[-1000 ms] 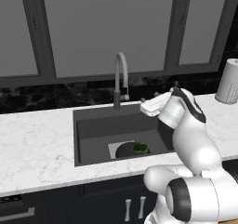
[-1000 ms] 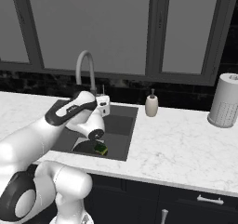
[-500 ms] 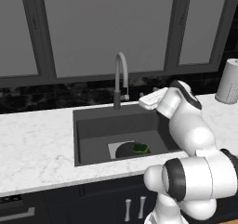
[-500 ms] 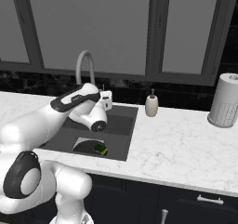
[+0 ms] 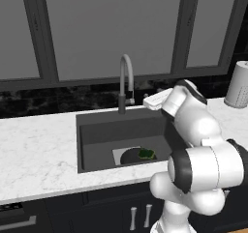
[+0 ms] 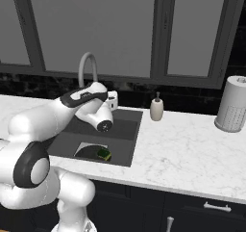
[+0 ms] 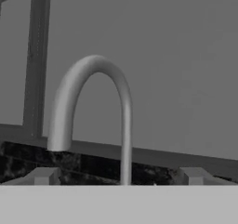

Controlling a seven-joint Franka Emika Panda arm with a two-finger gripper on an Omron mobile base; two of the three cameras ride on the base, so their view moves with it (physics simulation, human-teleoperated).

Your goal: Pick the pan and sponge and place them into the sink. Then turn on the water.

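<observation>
Facing faucet (image 7: 93,102), hand (image 5: 147,101) beside it

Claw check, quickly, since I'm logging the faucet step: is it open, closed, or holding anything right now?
Claw: open. It is raised by the faucet, and nothing visible is in it.

Windows: tall grey panes (image 5: 111,29) in dark frames (image 5: 35,34) run along the back wall.
Backsplash: black marbled strip (image 5: 53,101) under the window sill.
Countertop: white marble with grey veins (image 6: 187,144).
Cabinets: dark fronts (image 6: 192,216) below the counter, with pale bar handles (image 6: 217,207).
Paper towel roll: upright on the counter at far right (image 6: 232,103).
Soap dispenser: beige bottle (image 6: 156,108) near the backsplash.
Light: even, soft, no strong shadows.
</observation>
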